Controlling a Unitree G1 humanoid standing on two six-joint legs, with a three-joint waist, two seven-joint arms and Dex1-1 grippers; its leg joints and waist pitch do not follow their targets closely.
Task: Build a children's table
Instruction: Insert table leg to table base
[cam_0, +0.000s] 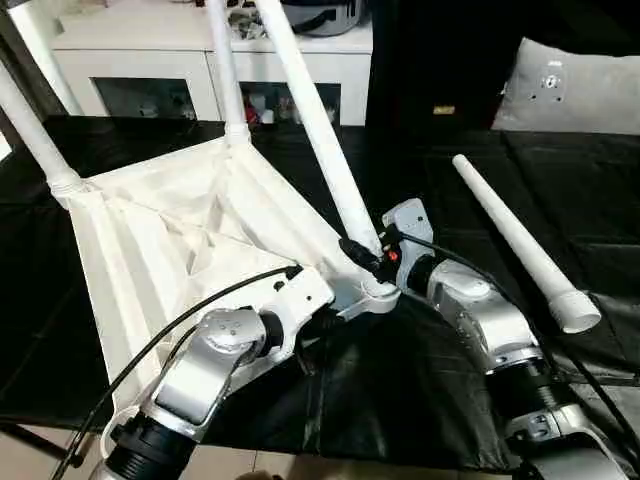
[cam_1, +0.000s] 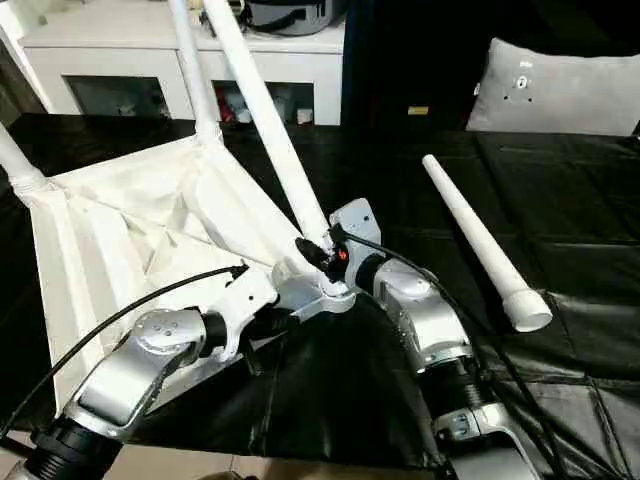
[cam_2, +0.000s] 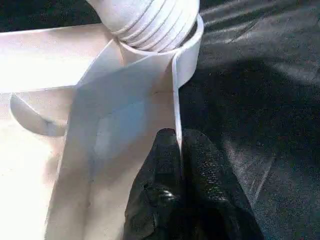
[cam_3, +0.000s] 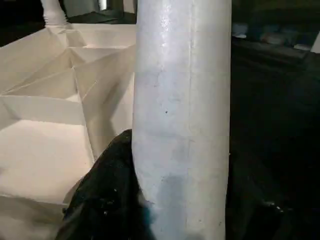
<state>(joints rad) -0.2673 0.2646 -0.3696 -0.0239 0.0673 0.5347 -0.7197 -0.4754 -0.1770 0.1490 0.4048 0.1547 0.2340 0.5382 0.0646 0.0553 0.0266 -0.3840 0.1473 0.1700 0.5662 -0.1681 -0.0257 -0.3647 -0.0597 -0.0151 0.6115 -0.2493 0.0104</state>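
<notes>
The white tabletop lies upside down on the black-covered surface, ribs up. Two legs stand in its far sockets, one at the left and one at the back. A third leg leans in the near corner socket. My right gripper is shut on this leg just above the socket, its fingers around the tube. My left gripper is shut on the tabletop's rim beside that socket. A fourth leg lies loose on the right.
A grey cushion rests at the back right. A white cabinet stands behind the work surface. The black cover ends at the front edge close to my forearms, with floor below.
</notes>
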